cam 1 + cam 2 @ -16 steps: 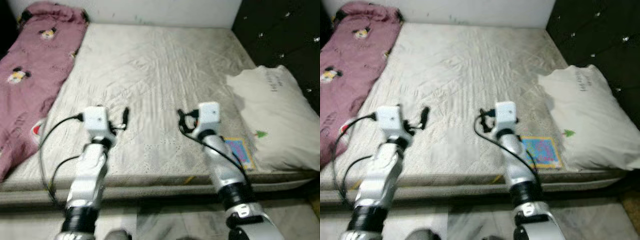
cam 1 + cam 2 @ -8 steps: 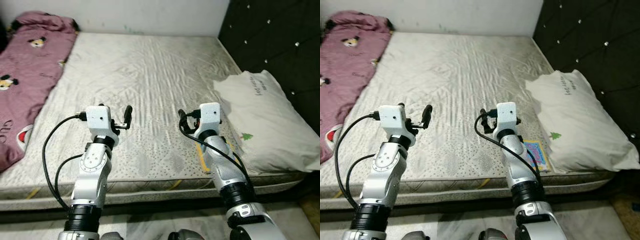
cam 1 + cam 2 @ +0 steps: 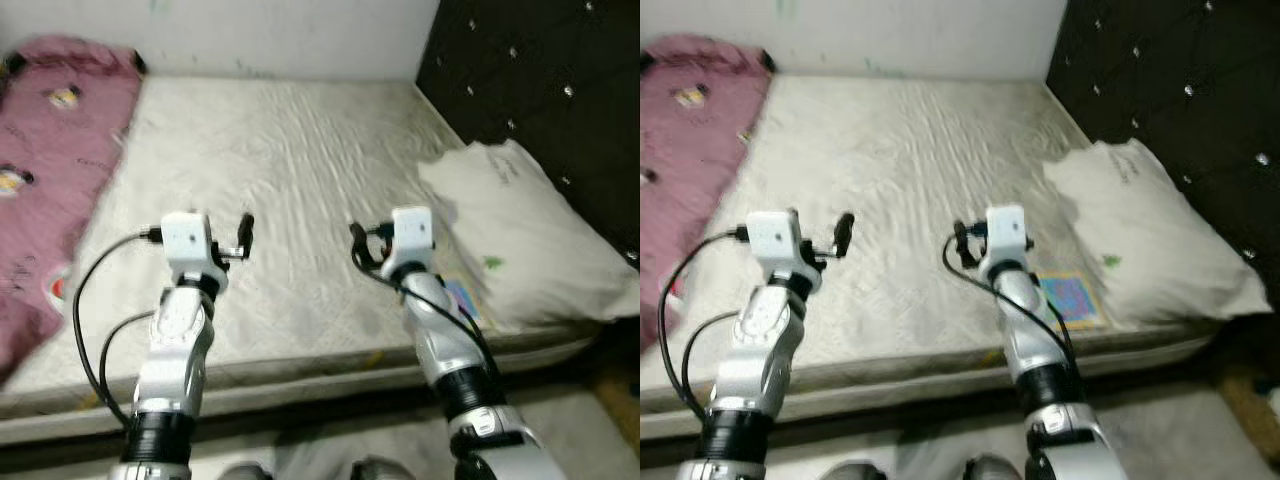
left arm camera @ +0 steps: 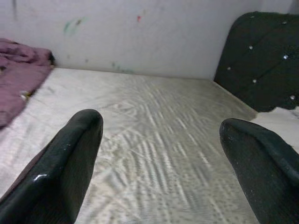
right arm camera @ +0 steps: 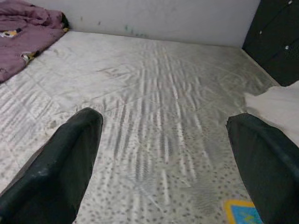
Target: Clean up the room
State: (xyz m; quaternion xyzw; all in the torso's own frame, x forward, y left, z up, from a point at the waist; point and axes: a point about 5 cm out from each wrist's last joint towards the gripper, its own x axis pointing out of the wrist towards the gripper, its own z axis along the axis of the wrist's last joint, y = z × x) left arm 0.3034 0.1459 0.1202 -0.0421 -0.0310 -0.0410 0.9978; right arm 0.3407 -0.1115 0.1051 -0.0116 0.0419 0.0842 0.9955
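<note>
The robot is standing at the side of the bed (image 3: pixel 300 170), holding both arms out over the mattress. The left gripper (image 4: pixel 159 154) is hovering with its fingers (image 4: pixel 70 163) spread wide and nothing between them; the right gripper (image 5: pixel 163 158) is likewise wide open and holding nothing, bare sheet showing between its fingers (image 5: pixel 65 158). Neither is touching the bedding. The things needing attention are lying apart from the fingers: a pink blanket (image 3: pixel 50 170) is bunched along the mattress edge well beyond the left fingers, on their outer side; a white pillow (image 3: pixel 510 240) is lying askew against the dark headboard (image 3: pixel 540 90) on the outer side of the right fingers; and a small colourful booklet or card (image 3: pixel 1065 297) is lying flat on the sheet just beside the right arm, nearer the robot than the right fingertips and close to the pillow's edge. The head views are somewhat blurred, so finer detail on that flat item cannot be read. In my judgement the step in hand is approach and selection, with no item taken up. To do it well, the robot should commit to one target, likely the flat item as it lies nearest, bring the right fingers down at a shallow angle so one finger can slide under its edge, and close only once the sheet is not being pinched with it.
</note>
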